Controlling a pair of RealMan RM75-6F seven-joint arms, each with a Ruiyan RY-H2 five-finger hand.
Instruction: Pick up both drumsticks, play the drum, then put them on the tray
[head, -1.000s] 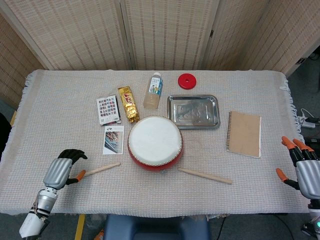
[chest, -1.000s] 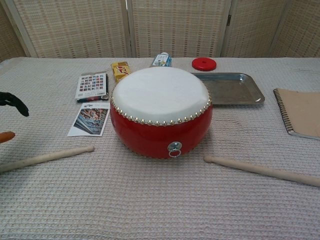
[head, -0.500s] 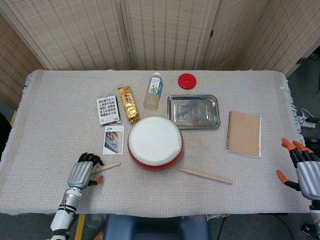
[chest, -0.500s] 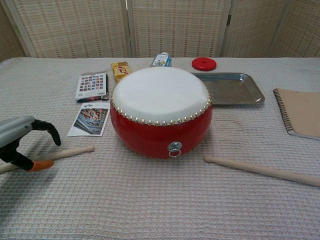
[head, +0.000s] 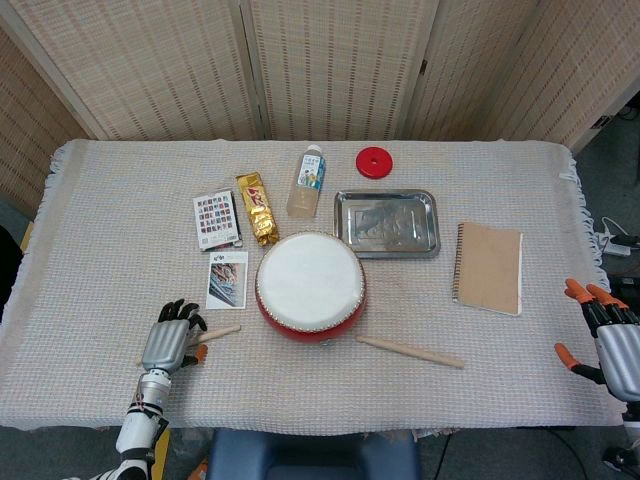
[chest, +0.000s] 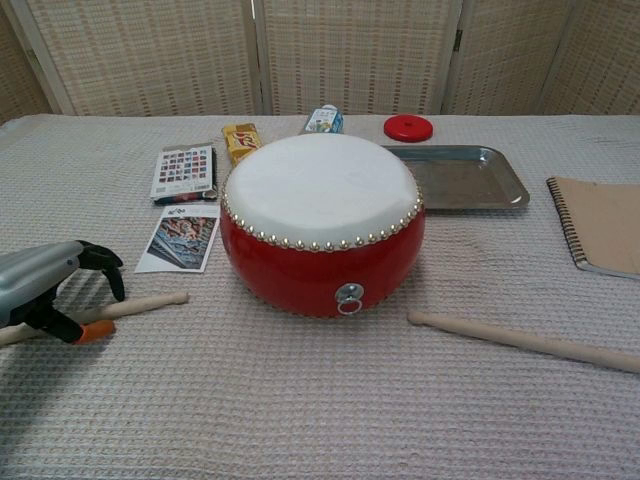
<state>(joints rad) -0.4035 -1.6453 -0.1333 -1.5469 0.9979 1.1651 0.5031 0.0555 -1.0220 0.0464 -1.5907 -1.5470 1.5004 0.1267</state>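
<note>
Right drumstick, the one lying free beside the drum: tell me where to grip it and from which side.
Grip the right drumstick near its thicker outer end, away from the drum. It lies flat on the cloth with bare space there, while its thin tip nearly meets the drum. The right hand, open at the table edge, should likely come from above.

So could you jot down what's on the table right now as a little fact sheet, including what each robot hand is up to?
Drum: red drum with white skin, near the table's front middle
Left drumstick: lying on the cloth, left robot hand arched over it, grip not yet clear
Right drumstick: lying untouched, front right of the drum
Right robot hand: at the table's right edge, fingers spread, holding nothing
Tray: metal tray behind the drum, nothing in it
</note>
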